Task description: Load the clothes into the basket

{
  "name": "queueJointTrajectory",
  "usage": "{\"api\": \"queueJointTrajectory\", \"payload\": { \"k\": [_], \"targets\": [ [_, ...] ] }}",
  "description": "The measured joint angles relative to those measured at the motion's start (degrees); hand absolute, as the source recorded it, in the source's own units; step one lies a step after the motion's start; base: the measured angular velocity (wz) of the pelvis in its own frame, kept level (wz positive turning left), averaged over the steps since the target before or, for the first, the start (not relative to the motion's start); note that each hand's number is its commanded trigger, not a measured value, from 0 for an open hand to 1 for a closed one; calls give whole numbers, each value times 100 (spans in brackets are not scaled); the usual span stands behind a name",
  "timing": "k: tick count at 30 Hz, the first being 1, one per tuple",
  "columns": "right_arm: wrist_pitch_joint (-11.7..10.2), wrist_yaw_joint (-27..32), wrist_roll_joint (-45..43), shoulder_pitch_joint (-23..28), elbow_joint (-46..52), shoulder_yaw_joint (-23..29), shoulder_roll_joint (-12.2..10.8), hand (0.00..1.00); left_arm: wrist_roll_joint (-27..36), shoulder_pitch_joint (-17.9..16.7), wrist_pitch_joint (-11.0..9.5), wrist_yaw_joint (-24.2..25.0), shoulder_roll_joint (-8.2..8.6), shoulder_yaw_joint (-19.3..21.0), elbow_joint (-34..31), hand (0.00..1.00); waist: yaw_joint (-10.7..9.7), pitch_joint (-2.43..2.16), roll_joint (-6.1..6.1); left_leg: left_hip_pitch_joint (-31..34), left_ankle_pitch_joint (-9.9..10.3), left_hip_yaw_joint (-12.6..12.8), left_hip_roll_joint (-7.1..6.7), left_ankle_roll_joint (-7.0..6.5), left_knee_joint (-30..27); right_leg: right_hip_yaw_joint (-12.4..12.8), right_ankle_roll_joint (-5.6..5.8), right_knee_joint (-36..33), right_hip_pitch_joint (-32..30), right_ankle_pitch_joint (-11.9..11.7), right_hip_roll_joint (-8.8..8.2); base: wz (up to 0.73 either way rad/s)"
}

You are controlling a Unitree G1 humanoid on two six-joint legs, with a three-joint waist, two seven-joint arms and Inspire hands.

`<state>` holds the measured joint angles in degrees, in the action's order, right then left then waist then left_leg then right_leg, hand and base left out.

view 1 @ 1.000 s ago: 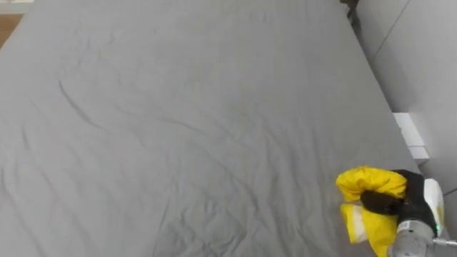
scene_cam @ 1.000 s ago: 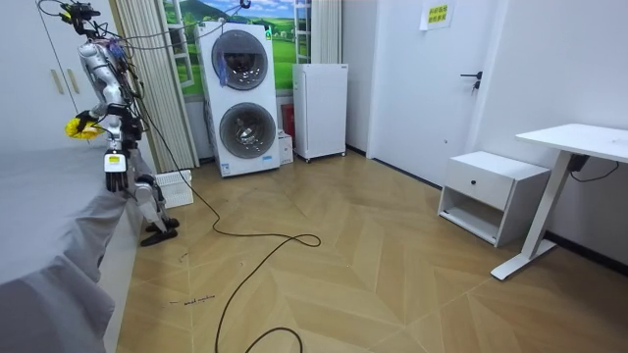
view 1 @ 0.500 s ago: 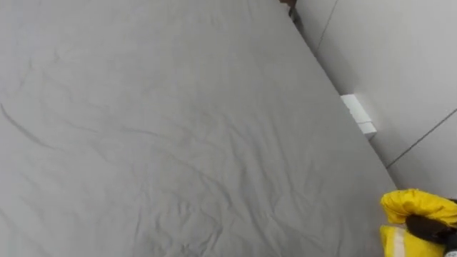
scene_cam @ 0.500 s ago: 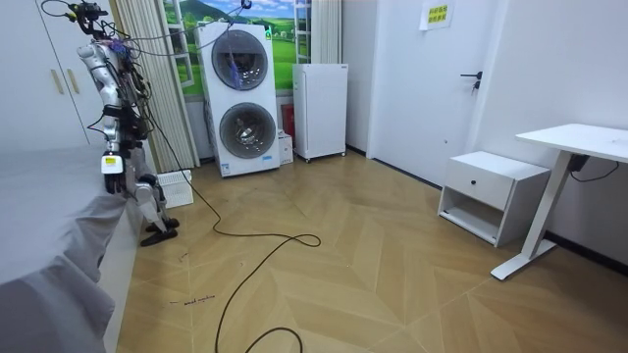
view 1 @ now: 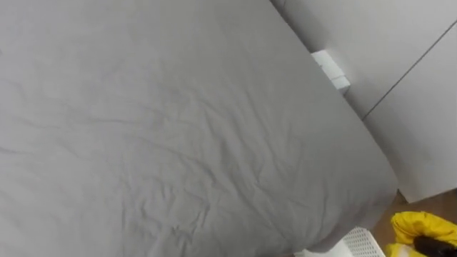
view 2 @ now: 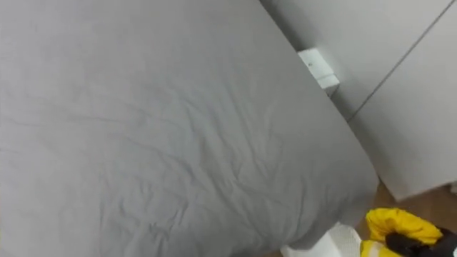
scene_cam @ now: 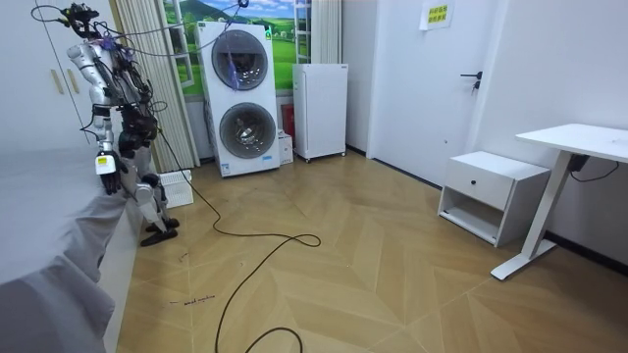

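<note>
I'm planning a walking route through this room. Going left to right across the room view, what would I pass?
Grey bed → white basket → stacked washing machines → white fridge → low cabinet → desk.

Bed (view 1: 178, 128): grey wrinkled sheet, takes most of the view.
Yellow cloth (view 1: 421, 227): lower right corner, past the bed's corner.
Right hand (view 1: 434, 247): dark fingers across the yellow cloth.
Basket (view 1: 360, 243): white, bottom edge, just beside the cloth.
</note>
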<state>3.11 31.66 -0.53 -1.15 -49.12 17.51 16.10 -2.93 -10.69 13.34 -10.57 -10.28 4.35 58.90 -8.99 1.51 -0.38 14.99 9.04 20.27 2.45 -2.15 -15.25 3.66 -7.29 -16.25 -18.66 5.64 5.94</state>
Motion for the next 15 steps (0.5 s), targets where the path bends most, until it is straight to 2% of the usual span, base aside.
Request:
{"api": "queueJointTrajectory", "payload": {
  "k": [1,5,6,7,8,10,15],
  "targets": [
    [-25,58,55,-213,-224,-10,71,100,4,164,1,-4,-10,-97,122,0,4,17,50,191,-11,2,-4,-20,-58,40,16,-82,-215,-1,2,-10],
    [-94,217,268,-837,-878,-40,286,100,107,703,1,-14,-54,-333,538,0,32,22,200,769,-76,124,-20,-117,-145,119,84,-378,-925,-7,-20,-9],
    [-94,249,312,-939,-979,-49,318,100,124,754,1,-23,-61,-394,573,0,43,27,216,835,-77,158,-19,-119,-160,142,87,-431,-1015,-12,-22,-10],
    [-101,290,365,-1105,-1131,-59,385,100,202,846,0,-45,-66,-525,637,0,46,50,274,986,-76,170,-8,-122,-261,159,81,-518,-1169,-16,-22,-8],
    [-121,328,439,-1192,-1156,-69,431,100,356,913,0,-70,-70,-650,642,0,61,50,344,1155,-70,170,4,-131,-351,165,83,-583,-1334,-17,-22,-4],
    [-210,415,490,-1313,-1280,-63,454,100,516,1041,-5,-121,-69,-795,672,0,111,82,422,1342,-68,172,13,-133,-444,168,82,-672,-1529,-25,-25,0],
    [-306,479,532,-1638,-1565,-48,458,100,730,1289,-117,-214,-69,-907,778,0,168,80,565,1807,-144,185,-15,-189,-535,160,95,-889,-2056,-16,-64,4]
  ]
}}
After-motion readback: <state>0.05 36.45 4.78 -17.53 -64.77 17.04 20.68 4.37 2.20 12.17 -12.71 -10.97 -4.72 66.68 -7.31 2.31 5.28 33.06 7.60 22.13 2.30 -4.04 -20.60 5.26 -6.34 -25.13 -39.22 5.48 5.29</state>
